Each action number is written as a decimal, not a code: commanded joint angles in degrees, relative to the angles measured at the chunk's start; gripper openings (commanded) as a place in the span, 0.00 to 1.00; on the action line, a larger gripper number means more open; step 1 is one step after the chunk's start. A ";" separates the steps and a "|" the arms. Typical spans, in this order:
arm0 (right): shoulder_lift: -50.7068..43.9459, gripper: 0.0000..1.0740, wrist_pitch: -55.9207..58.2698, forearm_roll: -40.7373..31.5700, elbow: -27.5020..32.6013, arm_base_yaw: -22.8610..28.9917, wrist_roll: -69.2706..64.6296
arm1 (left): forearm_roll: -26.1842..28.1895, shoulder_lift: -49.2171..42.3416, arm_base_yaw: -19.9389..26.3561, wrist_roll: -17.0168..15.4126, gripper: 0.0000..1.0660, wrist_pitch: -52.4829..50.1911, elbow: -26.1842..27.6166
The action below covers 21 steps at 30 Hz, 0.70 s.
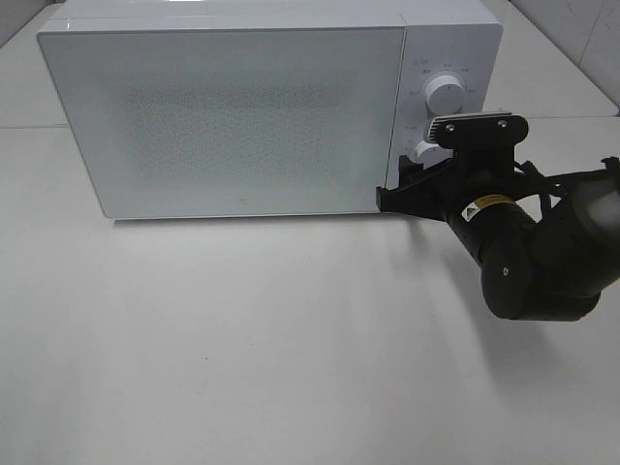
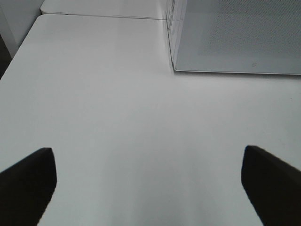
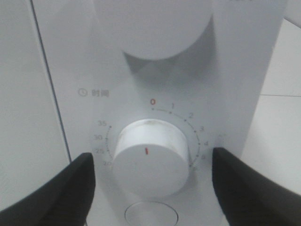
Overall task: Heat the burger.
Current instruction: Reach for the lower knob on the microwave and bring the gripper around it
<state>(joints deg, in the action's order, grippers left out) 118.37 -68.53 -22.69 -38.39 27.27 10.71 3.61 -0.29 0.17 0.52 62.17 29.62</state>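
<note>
Exterior high: microwave [image 1: 232, 107] on white tabletop [image 1: 242, 339]

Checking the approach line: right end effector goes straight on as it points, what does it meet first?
The timer knob on the microwave panel. It sits centred ahead of the open right end effector, which would likely straddle it; remaining gap unclear.
</note>
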 commanded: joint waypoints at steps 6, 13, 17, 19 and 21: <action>-2.35 0.65 -10.37 1.38 -1.32 -0.23 0.34 | -0.29 -0.86 -0.34 -0.11 0.95 -0.80 0.00; -2.46 0.64 -9.91 1.38 -1.32 -0.23 0.34 | -0.29 -0.86 -0.34 -0.11 0.95 -0.80 0.00; -2.46 0.61 -10.26 1.38 -1.32 -0.23 0.34 | -0.29 -0.86 -0.34 -0.11 0.95 -0.80 0.00; -2.46 0.55 -10.08 1.43 -1.32 -0.23 0.34 | -0.29 -0.86 -0.34 -0.11 0.95 -0.80 0.00; -2.46 0.44 -10.03 1.72 -1.32 -0.23 0.34 | -0.29 -0.86 -0.34 -0.11 0.95 -0.80 0.00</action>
<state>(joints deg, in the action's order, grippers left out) 116.65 -67.72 -22.75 -38.39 27.27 10.71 3.61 -0.29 0.17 0.52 62.17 29.62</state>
